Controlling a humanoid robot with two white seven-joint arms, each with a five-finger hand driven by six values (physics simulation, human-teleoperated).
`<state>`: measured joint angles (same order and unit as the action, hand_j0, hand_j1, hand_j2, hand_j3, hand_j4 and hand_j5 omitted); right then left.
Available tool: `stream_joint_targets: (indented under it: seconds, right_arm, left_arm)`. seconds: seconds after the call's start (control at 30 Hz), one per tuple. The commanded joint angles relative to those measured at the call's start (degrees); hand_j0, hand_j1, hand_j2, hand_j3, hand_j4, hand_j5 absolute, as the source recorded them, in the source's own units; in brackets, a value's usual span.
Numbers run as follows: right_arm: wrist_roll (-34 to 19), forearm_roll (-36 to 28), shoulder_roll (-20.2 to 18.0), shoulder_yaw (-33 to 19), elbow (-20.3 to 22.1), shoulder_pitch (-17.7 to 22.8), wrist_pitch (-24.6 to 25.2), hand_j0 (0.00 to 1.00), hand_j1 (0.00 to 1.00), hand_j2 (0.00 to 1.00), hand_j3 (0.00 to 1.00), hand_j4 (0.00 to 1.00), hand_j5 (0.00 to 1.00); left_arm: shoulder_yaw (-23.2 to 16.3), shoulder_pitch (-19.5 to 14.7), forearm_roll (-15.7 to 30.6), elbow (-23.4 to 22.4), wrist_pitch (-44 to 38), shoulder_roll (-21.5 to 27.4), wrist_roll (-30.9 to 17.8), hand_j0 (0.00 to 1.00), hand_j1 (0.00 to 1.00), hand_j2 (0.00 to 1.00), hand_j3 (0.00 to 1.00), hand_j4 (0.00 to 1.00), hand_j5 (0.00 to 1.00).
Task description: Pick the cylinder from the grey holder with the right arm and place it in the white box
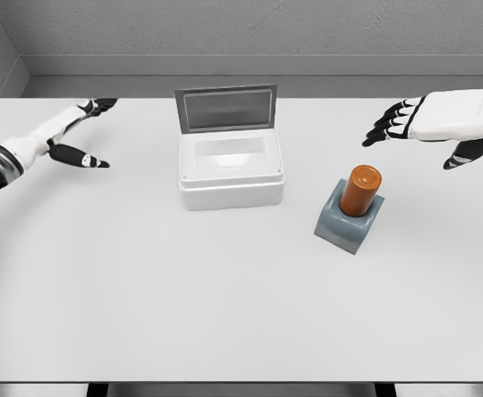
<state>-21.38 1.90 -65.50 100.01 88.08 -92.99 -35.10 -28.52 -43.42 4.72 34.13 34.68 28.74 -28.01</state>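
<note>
An orange cylinder (361, 190) stands upright in a grey holder (348, 222) on the right half of the white table. My right hand (407, 124) hovers above and slightly right of it, fingers spread and pointing left, holding nothing. A white box (231, 171) with its lid raised at the back sits at the table's middle, left of the holder. My left hand (80, 132) hangs open over the far left of the table.
The white table (225, 298) stretches wide toward the front edge. A grey wall runs behind the table's far edge.
</note>
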Motion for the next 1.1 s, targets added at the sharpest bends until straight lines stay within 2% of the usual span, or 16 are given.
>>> stream_joint_targets:
  seconds: [0.0,0.03,0.07,0.1,0.3,0.33,0.43,0.7,0.77,1.07]
  right_arm:
    - [0.03,-0.23,0.10,-0.08,0.16,0.00,0.10,1.00,1.00,1.00,1.00,1.00,1.00]
    - [0.11,-0.23,0.10,-0.16,0.25,0.00,0.10,1.00,1.00,1.00,1.00,1.00,1.00]
    - [0.29,-0.23,0.19,-0.25,0.34,0.00,0.10,1.00,1.00,1.00,1.00,1.00,1.00]
    - [1.60,-1.20,-0.07,-0.34,0.07,0.17,0.10,1.00,1.00,1.00,1.00,1.00,1.00]
    - [1.96,-1.73,3.88,0.54,0.42,0.53,0.10,1.00,1.00,1.00,1.00,1.00,1.00]
    - [1.96,-1.64,3.88,0.54,0.42,0.61,0.10,1.00,1.00,1.00,1.00,1.00,1.00]
    - [1.78,-1.37,3.88,0.54,2.09,0.88,0.10,1.00,1.00,1.00,1.00,1.00,1.00]
    - [1.08,-1.37,4.94,2.38,1.39,1.23,0.10,1.00,1.00,1.00,1.00,1.00,1.00]
    - [0.90,-1.37,5.11,2.56,1.22,1.23,0.10,1.00,1.00,1.00,1.00,1.00,1.00]
    - [-0.33,-1.29,7.14,2.65,0.51,1.58,0.10,1.00,1.00,1.00,1.00,1.00,1.00]
  left_arm:
    - [0.22,0.00,3.80,-0.64,0.32,-0.53,-3.72,1.00,1.00,1.00,1.00,1.00,1.00]
    - [0.22,0.00,4.42,-0.55,0.32,-1.23,-3.72,1.00,1.00,1.00,1.00,1.00,1.00]
    - [0.13,0.00,7.23,-0.46,0.32,-1.32,-4.50,1.00,1.00,1.00,1.00,1.00,1.00]
    - [0.13,0.00,8.46,-0.29,0.32,-1.32,-6.99,1.00,1.00,1.00,1.00,1.00,1.00]
    - [0.31,-1.41,8.46,0.59,-1.81,-3.52,-6.99,1.00,1.00,1.00,1.00,1.00,1.00]
    - [0.31,-2.46,8.37,0.24,-3.21,-3.78,-6.99,1.00,1.00,1.00,1.00,1.00,1.00]
    - [0.31,-2.81,8.02,0.33,-4.71,-3.96,-6.99,1.00,1.00,1.00,1.00,1.00,1.00]
    - [-0.40,-3.34,7.14,0.33,-6.38,-4.22,-6.99,1.00,1.00,1.00,1.00,1.00,1.00]
    - [0.13,-3.34,4.95,0.42,-6.55,-4.31,-6.99,1.00,1.00,1.00,1.00,1.00,1.00]
    - [0.04,-3.78,4.77,0.68,-9.54,-5.37,-6.99,1.00,1.00,1.00,1.00,1.00,1.00]
